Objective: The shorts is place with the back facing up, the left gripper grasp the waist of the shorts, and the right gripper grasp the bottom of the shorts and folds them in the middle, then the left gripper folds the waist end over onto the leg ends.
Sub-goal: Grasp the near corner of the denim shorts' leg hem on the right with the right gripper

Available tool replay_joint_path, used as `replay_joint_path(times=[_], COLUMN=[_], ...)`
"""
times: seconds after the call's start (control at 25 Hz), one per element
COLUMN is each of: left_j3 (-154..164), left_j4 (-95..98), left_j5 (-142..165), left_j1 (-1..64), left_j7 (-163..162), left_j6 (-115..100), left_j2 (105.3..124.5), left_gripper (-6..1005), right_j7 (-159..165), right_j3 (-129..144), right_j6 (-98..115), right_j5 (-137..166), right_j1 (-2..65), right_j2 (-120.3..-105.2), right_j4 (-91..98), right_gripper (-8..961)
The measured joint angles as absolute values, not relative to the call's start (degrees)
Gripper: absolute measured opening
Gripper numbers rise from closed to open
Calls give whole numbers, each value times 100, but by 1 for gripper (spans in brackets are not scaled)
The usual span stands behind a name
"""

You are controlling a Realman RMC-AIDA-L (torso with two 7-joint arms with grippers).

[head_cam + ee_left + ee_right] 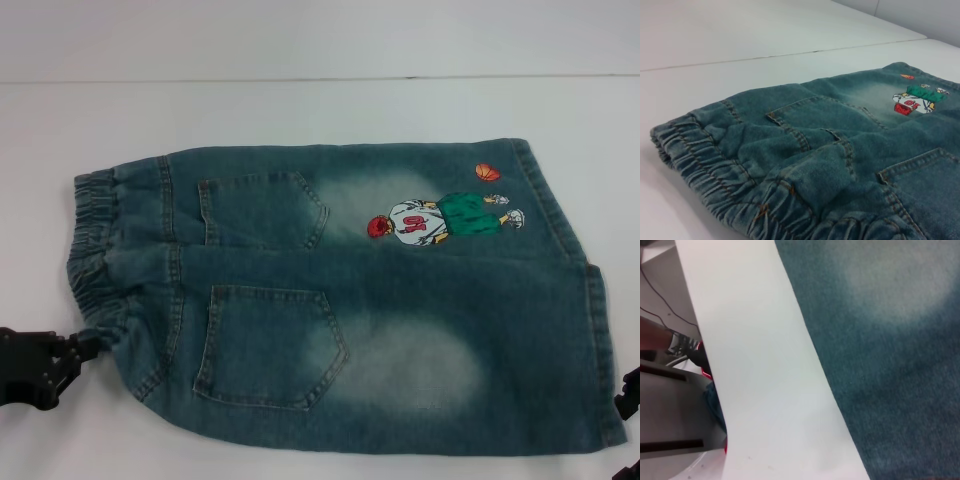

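Note:
The denim shorts (380,300) lie flat on the white table, back up, with two pockets and a cartoon basketball player patch (440,220). The elastic waist (95,250) is at the left and the leg ends (590,300) at the right. My left gripper (88,345) is at the near corner of the waist, where the fabric tapers into its closed tips. The left wrist view shows the waistband (715,170) from close up. Only a black sliver of my right gripper (630,395) shows, beside the near leg end. The right wrist view shows denim (890,350) and bare table.
The white table (300,110) stretches behind the shorts, with a seam line across its far part. In the right wrist view the table's edge (695,335) drops off to cables and equipment on the floor below.

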State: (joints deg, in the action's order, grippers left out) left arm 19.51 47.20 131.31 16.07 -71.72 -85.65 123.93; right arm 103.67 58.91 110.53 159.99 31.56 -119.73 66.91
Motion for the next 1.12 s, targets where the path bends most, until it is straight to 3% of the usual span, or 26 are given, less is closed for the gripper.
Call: replay_joint_path(times=[0.84,1.04,1.12], left_j3=[1951,1951,1951], left_j4=[4675,4664,4651], left_j5=[13122,13122,13122], left_j1=[1622,1627,1627], left_j7=[-7126,-7091,-7064], left_j6=[-8564,-8565,-8568], left_j2=[12393,12393,12393], left_gripper=[52,52,52], right_j7=[10354,10490,10562], right_j3=[5895,5916,5947], right_j6=[10912,10823,10742], right_j5=[15579,15587,15593], right_j1=[3079,3078,3080], right_j2=[-11983,-11984,-11987], right_j4=[6547,6529,6479], right_gripper=[784,546,403])
